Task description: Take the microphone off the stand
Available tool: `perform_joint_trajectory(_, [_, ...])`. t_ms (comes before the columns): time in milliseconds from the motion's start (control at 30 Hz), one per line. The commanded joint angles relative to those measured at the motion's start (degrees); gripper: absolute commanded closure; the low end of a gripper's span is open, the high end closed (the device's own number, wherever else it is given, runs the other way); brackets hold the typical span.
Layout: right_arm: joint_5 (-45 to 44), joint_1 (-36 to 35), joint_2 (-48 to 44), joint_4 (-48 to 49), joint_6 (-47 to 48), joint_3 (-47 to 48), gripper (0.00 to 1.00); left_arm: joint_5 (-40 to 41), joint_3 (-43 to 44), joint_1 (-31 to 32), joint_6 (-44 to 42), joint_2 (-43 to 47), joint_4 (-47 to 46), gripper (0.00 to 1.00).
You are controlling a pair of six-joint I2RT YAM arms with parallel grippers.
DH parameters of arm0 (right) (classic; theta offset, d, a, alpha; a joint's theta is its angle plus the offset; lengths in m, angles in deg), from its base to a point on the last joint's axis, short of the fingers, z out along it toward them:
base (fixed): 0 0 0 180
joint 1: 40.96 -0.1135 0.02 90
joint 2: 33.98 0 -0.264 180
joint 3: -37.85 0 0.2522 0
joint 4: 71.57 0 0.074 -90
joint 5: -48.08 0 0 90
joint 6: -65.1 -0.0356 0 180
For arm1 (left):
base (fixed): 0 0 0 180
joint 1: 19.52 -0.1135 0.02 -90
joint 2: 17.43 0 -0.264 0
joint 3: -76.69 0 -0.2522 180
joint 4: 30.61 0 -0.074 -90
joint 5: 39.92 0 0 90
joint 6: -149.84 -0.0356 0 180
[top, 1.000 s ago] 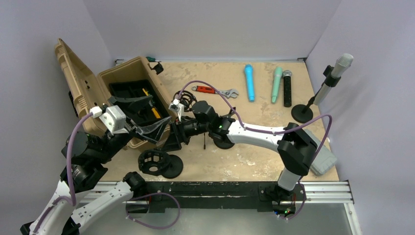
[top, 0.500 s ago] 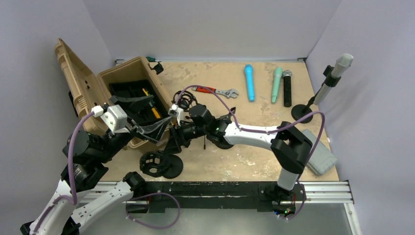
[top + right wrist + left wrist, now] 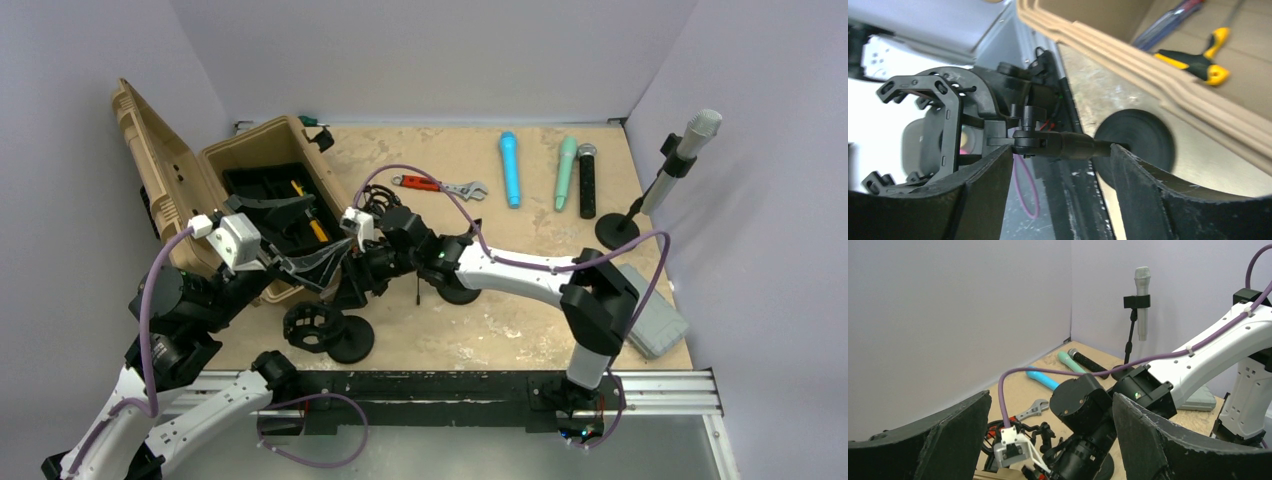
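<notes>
Microphone [image 3: 703, 125] is sitting upright in the clip of its stand [image 3: 642, 200] at the far right edge of the worktop [image 3: 520, 330], well apart from both arms. Near the open toolbox [image 3: 262, 150] on the left, the right arm [image 3: 520, 275] is reaching across toward a low shock-mount stand [image 3: 325, 330], its fingers [image 3: 983, 200] spreading apart and pinching nothing. Closing there would mean working the wrong stand. The left arm's fingers [image 3: 948, 435] are gaping wide and empty close by, so the two arms are risking a knock.
</notes>
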Motion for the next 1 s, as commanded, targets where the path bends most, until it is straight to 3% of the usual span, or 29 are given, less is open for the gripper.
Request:
perform_joint_trajectory(0, [-16.18, 0.96, -8.44, -9.51, 7.69, 6.56, 0.22, -0.92, 1.73, -0.36, 0.54, -0.06, -1.22, 0.11])
perform_joint_trajectory(200, [-20.73, 5.16, -14.43, -12.59, 9.38, 7.61, 0.18, -1.26, 1.82, -0.36, 0.70, 0.23, -1.21, 0.11])
perform_joint_trajectory(333, [-31.32, 6.30, -20.01, -14.37, 10.09, 6.41, 0.18, -1.23, 1.75, -0.36, 0.86, 0.38, -1.23, 0.11])
perform_joint_trajectory(467, [-47.97, 8.52, -28.40, -14.87, 11.10, 2.67, 0.18, -1.62, 1.73, -0.36, 1.13, 0.21, -1.39, 0.11])
perform_joint_trajectory(567, [-65.27, 9.34, -34.34, -14.25, 12.20, -1.41, 0.14, -1.85, 1.73, -0.36, 1.35, -0.05, -1.39, 0.11])
perform_joint_trajectory(733, [-88.99, 14.02, -42.79, -5.11, 18.10, -11.66, 0.10, -2.64, 1.82, -0.36, 1.83, 0.13, -1.66, 0.11])
perform_joint_trajectory(867, [-90.50, 25.11, -43.61, 4.72, 23.41, -15.99, 0.10, -2.95, 1.82, -0.38, 2.34, 0.63, -1.82, 0.11])
perform_joint_trajectory(967, [-91.79, 32.93, -38.27, 4.75, 24.35, -12.57, 0.10, -3.30, 1.57, -0.36, 2.78, 0.74, -2.09, 0.11])
